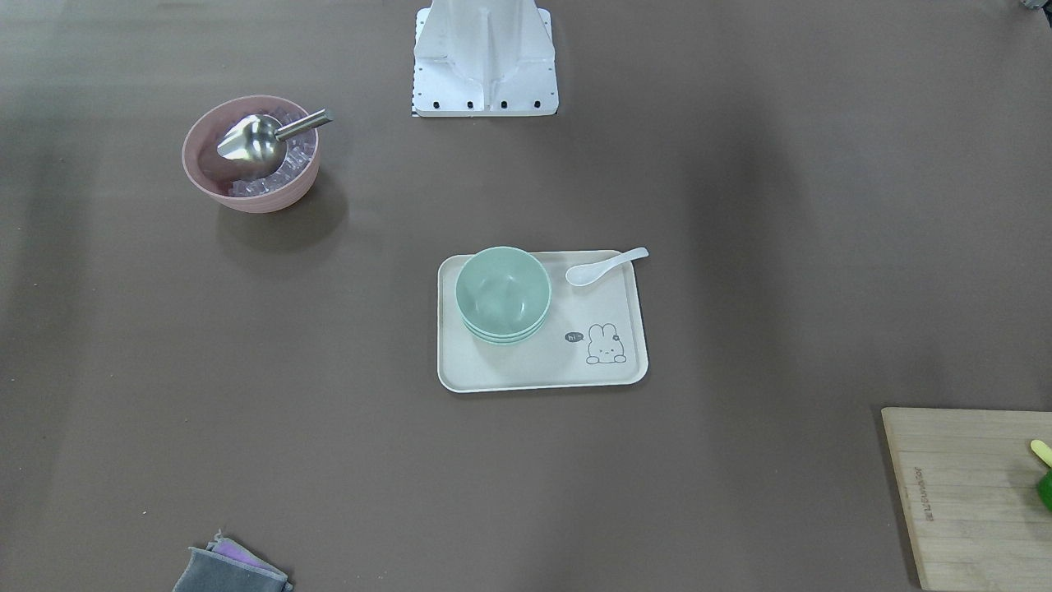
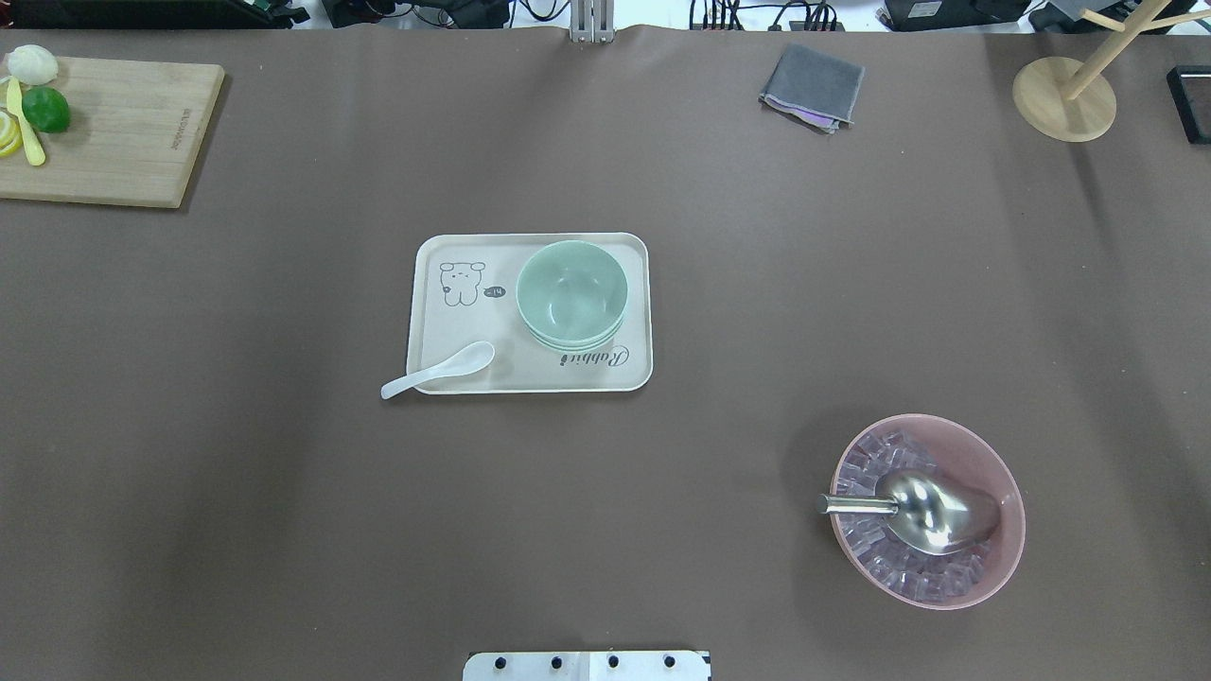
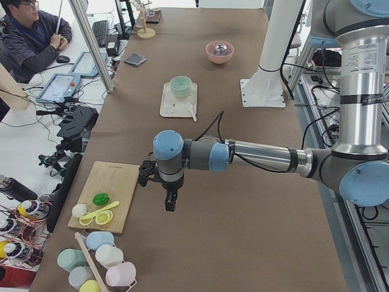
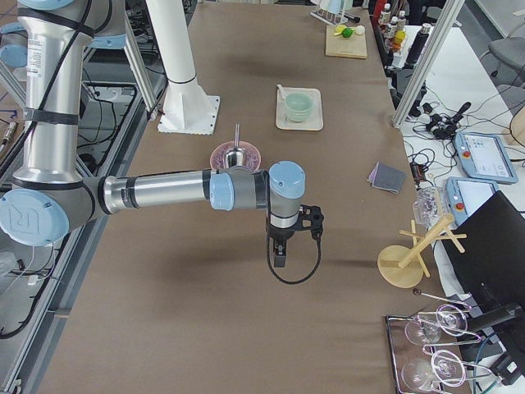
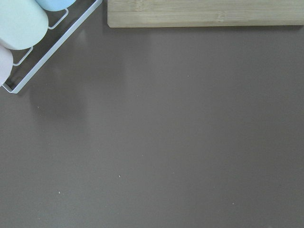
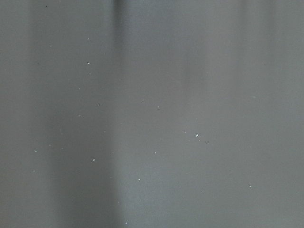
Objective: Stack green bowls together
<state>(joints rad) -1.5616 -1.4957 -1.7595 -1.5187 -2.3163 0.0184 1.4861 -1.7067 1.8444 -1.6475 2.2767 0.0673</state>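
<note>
The green bowls (image 1: pixel 503 293) stand nested in one stack on the cream rabbit tray (image 1: pixel 534 370); they also show in the overhead view (image 2: pixel 571 291), on the tray's right half (image 2: pixel 454 374). Both arms are far from the tray. My left gripper (image 3: pixel 171 201) hangs over the table near the cutting board, seen only in the left side view. My right gripper (image 4: pixel 280 254) hangs over bare table, seen only in the right side view. I cannot tell whether either is open or shut. The wrist views show no fingers.
A white spoon (image 2: pixel 437 370) lies on the tray's edge. A pink bowl (image 2: pixel 984 454) with ice and a metal scoop (image 2: pixel 922 509) stands at the near right. A cutting board (image 2: pixel 114 132) with fruit, a grey cloth (image 2: pixel 812 87) and a wooden stand (image 2: pixel 1063 98) lie along the far edge.
</note>
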